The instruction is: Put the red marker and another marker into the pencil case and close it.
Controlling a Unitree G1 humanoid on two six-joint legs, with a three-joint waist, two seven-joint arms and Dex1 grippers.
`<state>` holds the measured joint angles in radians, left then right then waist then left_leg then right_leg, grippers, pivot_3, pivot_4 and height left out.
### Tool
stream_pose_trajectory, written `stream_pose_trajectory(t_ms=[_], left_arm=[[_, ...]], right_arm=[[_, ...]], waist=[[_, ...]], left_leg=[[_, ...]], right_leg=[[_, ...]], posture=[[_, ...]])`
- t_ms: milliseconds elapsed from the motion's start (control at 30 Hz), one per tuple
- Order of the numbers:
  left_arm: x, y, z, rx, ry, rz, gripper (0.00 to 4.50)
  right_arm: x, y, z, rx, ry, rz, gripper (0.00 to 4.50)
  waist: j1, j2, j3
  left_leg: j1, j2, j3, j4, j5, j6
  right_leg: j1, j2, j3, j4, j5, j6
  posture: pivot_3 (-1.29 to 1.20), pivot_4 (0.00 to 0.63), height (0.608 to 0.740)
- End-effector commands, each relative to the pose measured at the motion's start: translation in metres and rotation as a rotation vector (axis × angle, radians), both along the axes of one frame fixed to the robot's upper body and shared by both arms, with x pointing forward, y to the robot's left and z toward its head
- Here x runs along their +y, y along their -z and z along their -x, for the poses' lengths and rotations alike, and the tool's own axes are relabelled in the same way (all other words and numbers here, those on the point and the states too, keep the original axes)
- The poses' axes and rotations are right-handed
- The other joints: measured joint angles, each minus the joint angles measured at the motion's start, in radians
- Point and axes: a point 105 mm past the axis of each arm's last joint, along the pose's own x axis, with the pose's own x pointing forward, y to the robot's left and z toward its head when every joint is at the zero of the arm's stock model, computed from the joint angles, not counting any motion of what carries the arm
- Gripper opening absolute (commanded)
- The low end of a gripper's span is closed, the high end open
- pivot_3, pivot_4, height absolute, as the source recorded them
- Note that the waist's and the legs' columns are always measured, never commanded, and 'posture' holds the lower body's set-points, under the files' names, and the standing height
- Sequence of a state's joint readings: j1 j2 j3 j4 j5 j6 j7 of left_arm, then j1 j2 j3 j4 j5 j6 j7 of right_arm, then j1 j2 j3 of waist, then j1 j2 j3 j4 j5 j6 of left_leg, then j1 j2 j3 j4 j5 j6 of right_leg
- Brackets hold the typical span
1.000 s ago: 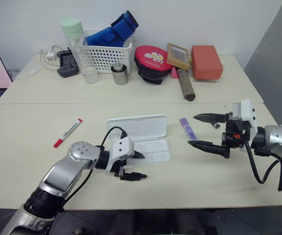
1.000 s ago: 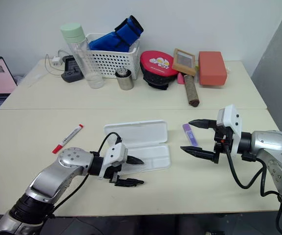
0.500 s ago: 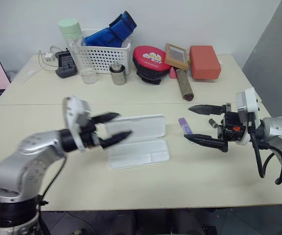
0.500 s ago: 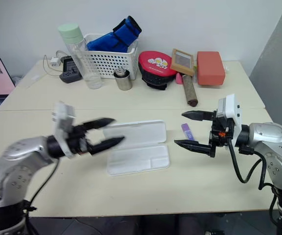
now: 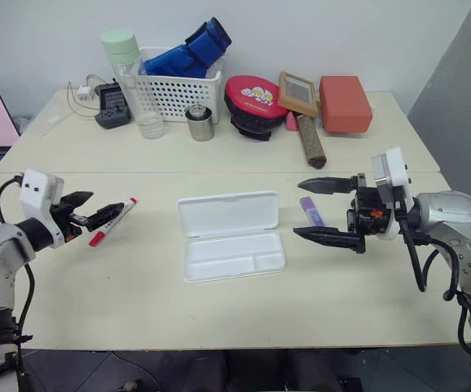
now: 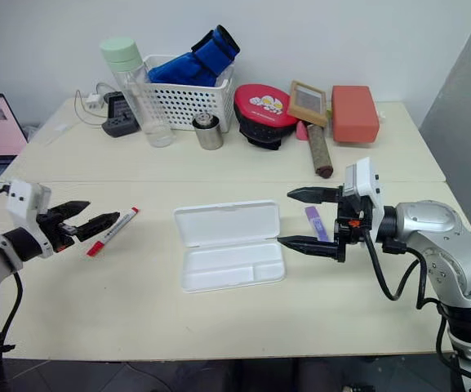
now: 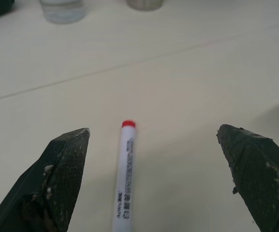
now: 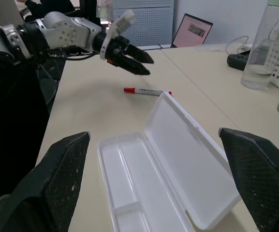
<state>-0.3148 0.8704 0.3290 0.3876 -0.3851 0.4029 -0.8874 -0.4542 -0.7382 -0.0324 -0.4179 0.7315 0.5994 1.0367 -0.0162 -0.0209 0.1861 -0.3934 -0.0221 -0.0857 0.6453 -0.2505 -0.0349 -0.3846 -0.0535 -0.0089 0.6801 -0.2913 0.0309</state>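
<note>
Pencil case [image 5: 231,236] lies open near the front middle of the surface [image 5: 153,302], lid tilted up away from the robot, both halves empty. Left tool [image 5: 96,211] hovers at the left side, jaws spread wide and holding nothing, tips aimed at the red marker [image 5: 112,221]. Left wrist view: marker [image 7: 125,174] lies between the two fingers, untouched, flat on the surface. Right tool [image 5: 321,211] on the right, jaws wide apart one above the other, empty, pointing toward the case. Purple marker [image 5: 311,211] lies flat just right of the case lid, beside the right tool's tips. Farther back: white mesh basket [image 5: 174,90] holding a blue bundle, green-capped bottle [image 5: 129,77], small metal cup [image 5: 199,123], red round case [image 5: 254,99], orange block [image 5: 344,103].
</note>
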Motion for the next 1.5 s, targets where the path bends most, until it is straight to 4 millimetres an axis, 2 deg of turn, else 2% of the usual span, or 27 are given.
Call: stream_pose_trajectory(t_ms=[33,200,333,400,533,733,967,1033,1167,1233,1267,1333,1367,1400,1467,1500], left_arm=[[0.005,0.005,-0.008,0.005,0.002,-0.053,4.49],[0.005,0.022,-0.015,0.067,0.008,-0.078,4.49],[0.005,0.041,-0.019,0.153,0.005,-0.095,4.08],[0.005,0.043,-0.019,0.171,0.013,-0.103,3.8],[0.008,0.047,-0.017,0.2,0.013,-0.117,2.88],[0.007,0.051,-0.015,0.209,0.02,-0.117,1.85],[0.006,0.051,-0.01,0.196,0.021,-0.096,0.4],[0.007,0.049,-0.009,0.185,0.016,-0.099,0.39],[-0.004,0.016,-0.013,0.084,0.053,-0.073,0.39],[-0.025,-0.02,-0.017,-0.019,0.118,-0.039,0.39],[-0.041,-0.043,-0.018,-0.089,0.177,-0.031,0.39],[-0.068,-0.076,-0.012,-0.178,0.282,-0.009,0.39],[-0.094,-0.1,-0.004,-0.234,0.393,0.001,0.39],[-0.119,-0.113,0.007,-0.255,0.505,-0.005,0.39],[-0.151,-0.124,0.024,-0.257,0.65,-0.022,0.39],[-0.16,-0.125,0.029,-0.25,0.685,-0.025,0.39]], right_arm=[[0.002,-0.013,0.01,-0.056,-0.019,-0.02,4.5],[0.001,-0.012,0.013,-0.06,-0.009,-0.02,4.5],[-0.001,-0.012,0.014,-0.065,0.012,-0.018,4.5],[-0.001,-0.013,0.014,-0.066,0.015,-0.018,4.5],[-0.002,-0.012,0.014,-0.065,0.023,-0.015,4.5],[-0.003,-0.011,0.014,-0.063,0.025,-0.014,4.5],[-0.003,-0.011,0.012,-0.06,0.021,-0.01,4.5],[-0.003,-0.011,0.011,-0.06,0.02,-0.01,4.5],[-0.006,-0.015,0.012,-0.062,0.017,-0.022,4.5],[-0.008,-0.021,0.013,-0.065,0.017,-0.036,4.5],[-0.009,-0.023,0.013,-0.068,0.019,-0.04,4.5],[-0.011,-0.025,0.013,-0.071,0.024,-0.042,4.5],[-0.012,-0.025,0.012,-0.072,0.028,-0.041,4.5],[-0.012,-0.025,0.012,-0.072,0.03,-0.041,4.5],[-0.013,-0.025,0.013,-0.072,0.032,-0.041,4.5],[-0.012,-0.025,0.013,-0.071,0.032,-0.041,4.5]], waist=[[-0.001,0.0,0.0],[-0.002,0.0,0.0],[-0.007,0.0,0.0],[-0.007,0.0,0.0],[-0.007,0.0,0.0],[-0.009,0.0,0.0],[-0.011,0.0,-0.001],[-0.013,0.0,-0.001],[-0.015,0.0,-0.001],[-0.013,0.0,-0.001],[-0.013,-0.001,0.0],[-0.005,-0.003,0.0],[-0.003,-0.003,0.0],[-0.002,-0.004,0.0],[-0.002,-0.004,0.0],[-0.005,-0.004,0.0]], left_leg=[[-0.001,0.0,0.0,0.0,0.0,0.0],[-0.003,0.0,0.0,0.0,0.0,0.0],[-0.003,0.0,0.0,0.001,0.0,0.0],[-0.003,0.0,0.0,0.001,0.0,0.0],[-0.002,0.0,0.0,0.001,0.0,0.0],[-0.002,0.0,0.0,0.001,0.0,0.0],[-0.002,0.0,0.0,0.001,0.0,0.0],[-0.001,0.0,0.0,0.001,0.0,0.0],[-0.001,0.001,0.001,0.001,0.0,0.0],[-0.002,0.001,0.0,0.001,0.0,0.0],[-0.003,0.001,-0.001,0.001,0.0,0.0],[-0.007,0.001,-0.005,0.003,0.0,0.0],[-0.007,0.0,-0.005,0.003,0.0,0.0],[-0.007,0.0,-0.006,0.003,0.0,0.0],[-0.008,0.0,-0.005,0.003,0.0,0.0],[-0.006,-0.001,-0.004,0.003,0.0,0.0]], right_leg=[[-0.001,0.0,0.0,0.0,0.0,0.0],[-0.003,0.0,0.0,0.001,0.0,0.0],[-0.003,0.0,0.0,0.001,0.0,0.0],[-0.003,0.0,-0.001,0.002,0.0,0.0],[-0.003,0.0,0.0,0.002,0.0,0.0],[-0.003,0.0,0.0,0.002,0.0,0.0],[-0.003,0.0,0.0,0.003,0.0,0.0],[-0.002,0.0,0.0,0.003,0.0,0.0],[-0.003,0.0,0.001,0.002,0.0,0.0],[-0.003,-0.001,0.0,0.002,0.0,0.0],[-0.003,-0.001,0.0,0.002,0.0,0.0],[-0.004,-0.001,0.0,0.001,0.0,0.0],[-0.003,-0.002,-0.001,0.001,0.0,0.0],[-0.003,-0.002,-0.001,0.0,0.0,0.0],[-0.003,-0.002,0.0,0.0,0.001,0.0],[-0.003,-0.001,0.0,0.0,0.0,0.0]], posture=[[0.0,0.15,0.74],[0.0,0.15,0.74],[0.0,0.15,0.74],[0.0,0.15,0.74],[0.0,0.15,0.74],[0.0,0.15,0.74],[0.0,0.15,0.74],[0.0,0.15,0.74],[0.0,0.15,0.74],[0.0,0.15,0.74],[0.0,0.15,0.74],[0.0,0.15,0.74],[0.0,0.15,0.74],[0.0,0.15,0.74],[0.0,0.15,0.74],[0.0,0.15,0.74]])
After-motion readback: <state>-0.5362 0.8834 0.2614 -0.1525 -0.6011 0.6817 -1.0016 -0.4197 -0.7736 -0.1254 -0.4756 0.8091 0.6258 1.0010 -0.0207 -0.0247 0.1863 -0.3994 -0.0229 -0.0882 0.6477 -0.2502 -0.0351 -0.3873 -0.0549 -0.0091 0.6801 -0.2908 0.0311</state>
